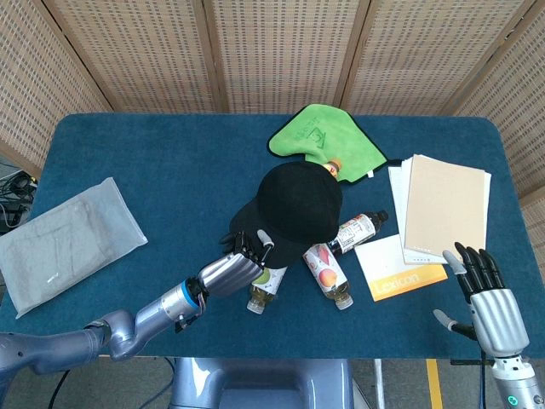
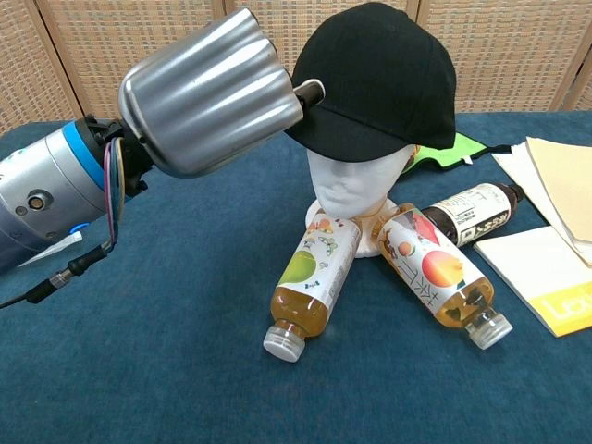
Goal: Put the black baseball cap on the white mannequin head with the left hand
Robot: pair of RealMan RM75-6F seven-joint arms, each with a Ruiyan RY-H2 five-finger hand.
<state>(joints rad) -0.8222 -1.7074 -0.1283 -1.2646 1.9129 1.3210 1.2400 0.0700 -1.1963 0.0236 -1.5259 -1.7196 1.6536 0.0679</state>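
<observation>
Head view: I see my left hand (image 1: 232,271), silver-backed with black fingers (image 1: 247,245), reaching up from the near edge of the blue-covered table (image 1: 162,179) to the brim of the black baseball cap (image 1: 294,204). The fingers are closed around the brim's edge, pinching it. The cap hides the mannequin head under it from here. Three bottles lie around its base: a clear bottle with a green apple label (image 1: 266,285), a bottle with a peach label (image 1: 327,274) and a dark bottle with a white label (image 1: 356,230). A green microfibre cloth (image 1: 328,141) lies behind the cap, a grey plastic pouch (image 1: 64,243) at the left edge of the table, and a stack of beige and white notebooks (image 1: 443,209) on the right. My right hand (image 1: 491,311) hangs off the near right corner, its fingers straight and apart, holding nothing.

Chest view: the left hand (image 2: 208,92) fills the upper left, its knuckles towards the camera, a fingertip (image 2: 308,91) pressed on the brim. The cap (image 2: 384,74) sits on the white mannequin head (image 2: 356,185), tipped low so that the brim covers the forehead. The apple bottle (image 2: 310,287) and the peach bottle (image 2: 439,277) lie in front of the head's base, splayed apart, caps towards me.
</observation>
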